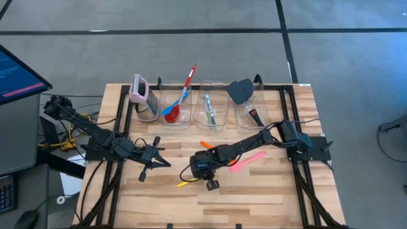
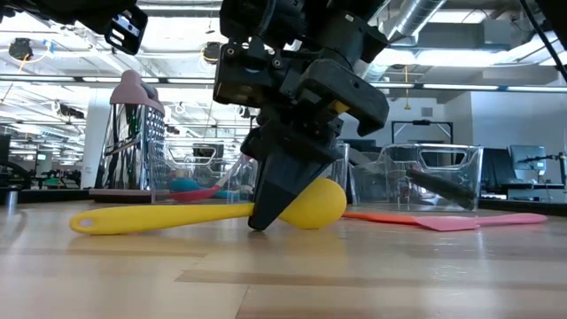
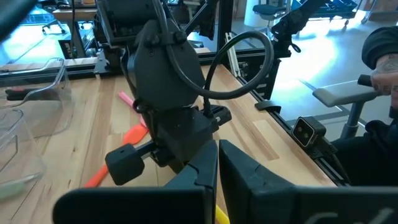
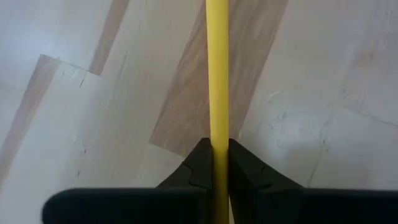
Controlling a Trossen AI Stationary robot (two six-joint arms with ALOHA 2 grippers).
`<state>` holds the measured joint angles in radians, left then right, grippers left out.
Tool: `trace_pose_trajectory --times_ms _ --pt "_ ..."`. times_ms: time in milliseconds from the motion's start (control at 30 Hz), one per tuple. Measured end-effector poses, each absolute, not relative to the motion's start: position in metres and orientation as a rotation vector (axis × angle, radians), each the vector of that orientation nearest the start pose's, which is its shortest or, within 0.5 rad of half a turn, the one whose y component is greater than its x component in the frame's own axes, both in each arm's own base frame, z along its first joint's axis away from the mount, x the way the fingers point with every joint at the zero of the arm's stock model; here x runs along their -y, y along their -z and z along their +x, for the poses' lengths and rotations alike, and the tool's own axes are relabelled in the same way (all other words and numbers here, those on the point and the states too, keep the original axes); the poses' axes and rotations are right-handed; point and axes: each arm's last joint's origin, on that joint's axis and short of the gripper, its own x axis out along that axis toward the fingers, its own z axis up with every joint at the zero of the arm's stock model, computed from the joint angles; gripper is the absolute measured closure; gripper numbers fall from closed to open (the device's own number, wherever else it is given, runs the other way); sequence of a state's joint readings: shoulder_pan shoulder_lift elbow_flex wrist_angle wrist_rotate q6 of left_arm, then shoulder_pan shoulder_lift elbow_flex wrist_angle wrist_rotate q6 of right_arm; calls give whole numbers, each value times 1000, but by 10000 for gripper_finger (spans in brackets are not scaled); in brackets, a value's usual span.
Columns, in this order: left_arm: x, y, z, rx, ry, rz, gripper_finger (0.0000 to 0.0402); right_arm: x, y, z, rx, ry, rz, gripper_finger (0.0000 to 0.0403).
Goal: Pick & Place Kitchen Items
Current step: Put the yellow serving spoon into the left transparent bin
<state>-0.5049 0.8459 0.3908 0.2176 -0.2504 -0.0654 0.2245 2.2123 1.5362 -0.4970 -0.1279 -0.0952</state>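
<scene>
- Judging progress from the high view, I count a red spoon and a blue spoon already standing in the first clear bin, a clear-teal utensil in the middle bin, and a black spatula with a red-handled tool in the third bin.
- Three items are left on the table — the yellow spoon, an orange spatula and a pink spatula.
- My right hand is down at the table, fingers clenched on the yellow spoon's handle; the spoon lies flat on the wood, so I judge the lift has not begun.
- My left hand waits above the table left of centre, clenched on nothing.
- The pink-topped grater stands beside the first bin — not part of the job.
- Writing: none I can read on any item or bin.
</scene>
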Motion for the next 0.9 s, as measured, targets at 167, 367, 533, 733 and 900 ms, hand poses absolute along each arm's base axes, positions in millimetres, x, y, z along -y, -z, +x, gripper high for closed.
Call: trace_pose_trajectory --times_ms 167,367,533,733,900 --pt "83 -225 165 -229 246 23 399 -102 -134 427 -1147 -356 -194 384" --pt "83 -225 165 -229 246 23 399 -93 -171 423 -1077 -263 -280 384" --pt "83 -225 165 -230 247 23 399 -85 -191 418 -1004 -238 -290 384" --pt "83 -224 165 -237 248 26 399 -77 -204 406 -856 -215 -266 384" --pt "83 -224 165 -237 248 26 399 -74 -208 387 -680 -171 -263 384"
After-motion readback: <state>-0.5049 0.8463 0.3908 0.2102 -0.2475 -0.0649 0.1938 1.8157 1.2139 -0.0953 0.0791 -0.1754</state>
